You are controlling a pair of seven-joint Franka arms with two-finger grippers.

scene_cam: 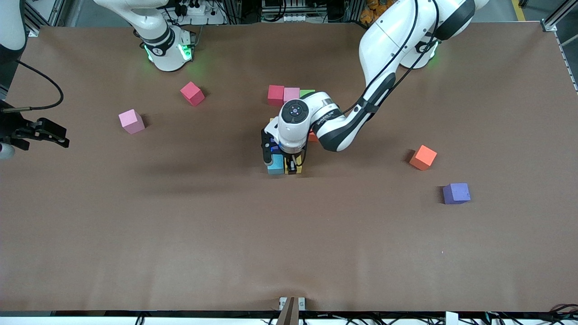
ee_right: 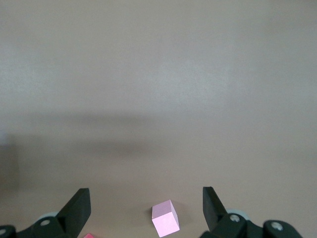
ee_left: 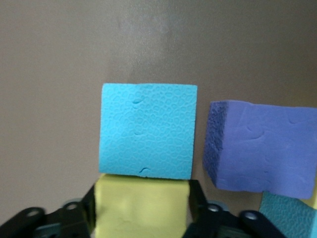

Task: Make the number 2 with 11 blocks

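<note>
- Nearest the front camera, at about four o'clock from the table's middle, a small matte purple foam cube point(scene_cam: 456, 193) is seen lying alone; a loose orange foam cube point(scene_cam: 423, 157) sits at eleven o'clock from it, close by.
- At the table's middle the partly built number 2 point(scene_cam: 289, 131) is laid out: a red cube point(scene_cam: 275, 95), a pink cube point(scene_cam: 291, 94) and a green cube point(scene_cam: 307, 92) form its twelve o'clock row, while much of the rest is hidden under the left arm.
- The left gripper point(scene_cam: 291, 168) is lowered at the digit's six o'clock end, its jaws opening and loose around a yellow foam cube point(ee_left: 142, 206), which is pressed against a light blue foam cube point(ee_left: 147, 130).
- The cubes are judged light, slightly soft and grippy, with a dimpled skin; two opposite flat faces are best taken squarely, as crooked pressure could nudge neighbours.
- Toward the right arm's end, a second pink cube point(scene_cam: 131, 121) and a second red cube point(scene_cam: 192, 93) lie unplaced, well apart from the digit.
- The right gripper point(ee_right: 146, 208) waits high over the table at that end, jaws spread wide and holding nothing.
</note>
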